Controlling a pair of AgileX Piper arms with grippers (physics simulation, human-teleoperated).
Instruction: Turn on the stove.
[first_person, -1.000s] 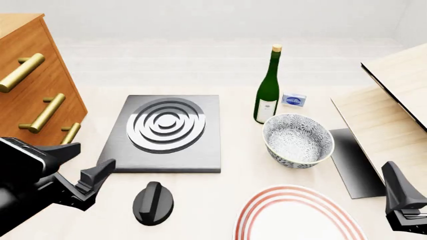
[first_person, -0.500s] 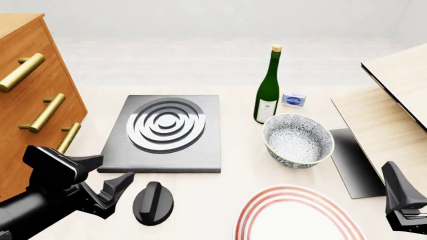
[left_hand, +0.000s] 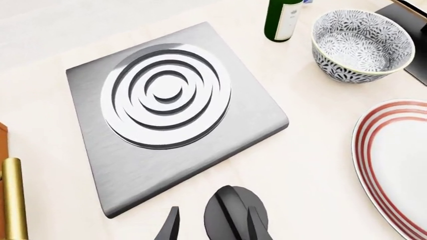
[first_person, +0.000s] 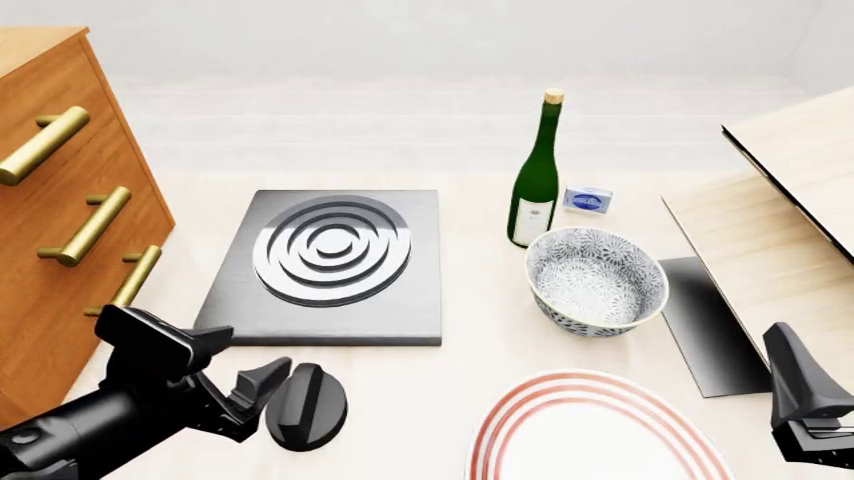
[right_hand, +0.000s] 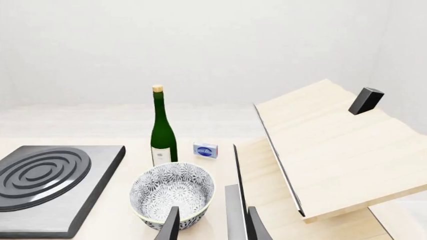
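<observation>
The stove (first_person: 400, 300) is a dark grey slab with silver rings, left of the table's middle. It also shows in the left wrist view (left_hand: 253, 120) and the right wrist view (right_hand: 87, 200). Its black ridged knob (first_person: 307, 405) lies on the table in front of the slab. My left gripper (first_person: 238, 365) is open just left of the knob. In the left wrist view the knob (left_hand: 230, 212) sits low between the open fingers of the left gripper (left_hand: 212, 226). My right gripper (first_person: 801, 400) is open and empty at the near right; its open fingers show in the right wrist view (right_hand: 212, 225).
A wooden drawer chest (first_person: 54, 200) with brass handles stands at the left. A green bottle (first_person: 535, 190), a patterned bowl (first_person: 595, 280) and a small blue box (first_person: 587, 199) are right of the stove. A red-rimmed plate (first_person: 587, 430) lies near front. Tilted wooden boards (first_person: 774, 230) and a dark flat rectangle (first_person: 714, 320) are at the right.
My left arm has moved right, from beside the drawer chest toward the knob, with its fingers open. The right arm has not moved.
</observation>
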